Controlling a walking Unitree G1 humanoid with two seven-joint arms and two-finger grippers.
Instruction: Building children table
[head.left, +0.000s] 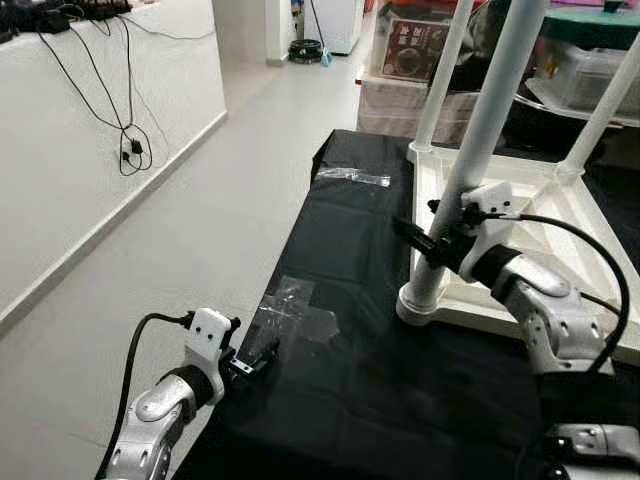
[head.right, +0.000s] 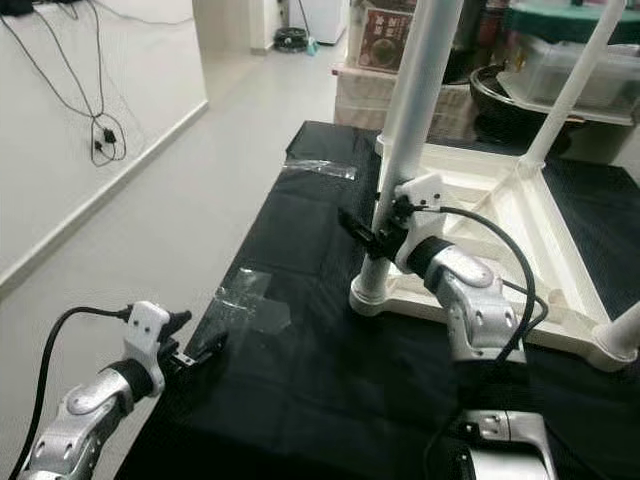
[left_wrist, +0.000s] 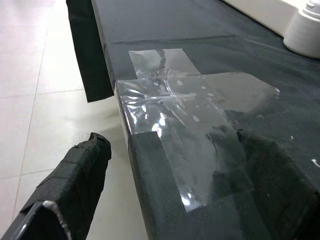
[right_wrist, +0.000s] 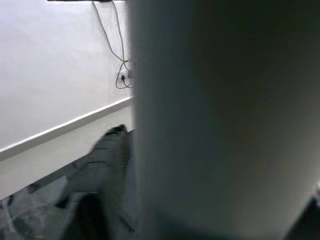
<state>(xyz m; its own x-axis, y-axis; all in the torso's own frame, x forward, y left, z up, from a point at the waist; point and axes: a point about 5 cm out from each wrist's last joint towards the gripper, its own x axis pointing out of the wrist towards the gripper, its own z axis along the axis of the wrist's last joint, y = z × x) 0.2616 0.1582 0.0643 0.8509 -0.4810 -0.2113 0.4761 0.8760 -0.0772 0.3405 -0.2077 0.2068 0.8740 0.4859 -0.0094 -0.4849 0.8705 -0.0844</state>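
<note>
A white children's table (head.left: 480, 316) lies upside down on the black-covered worktop (head.left: 400, 400), with its legs pointing up. My right gripper (head.left: 440, 245) is shut on the near-left leg (head.left: 480, 130), a short way above its round base collar (head.left: 425, 300). That leg (right_wrist: 225, 120) looms close and blurred in the right wrist view, with one black finger (right_wrist: 100, 170) beside it. Two more legs (head.left: 445, 70) (head.left: 605, 110) stand further back. My left gripper (head.left: 255, 358) is open at the worktop's near-left edge, its fingers (left_wrist: 65, 190) straddling a taped corner.
Clear tape patches (head.left: 295, 310) (head.left: 352, 177) lie on the black cloth. Pale floor (head.left: 200, 230) runs along the left, bounded by a white wall with hanging cables (head.left: 130, 150). Boxes (head.left: 410, 45) and plastic bins (head.left: 590, 70) stand behind the worktop.
</note>
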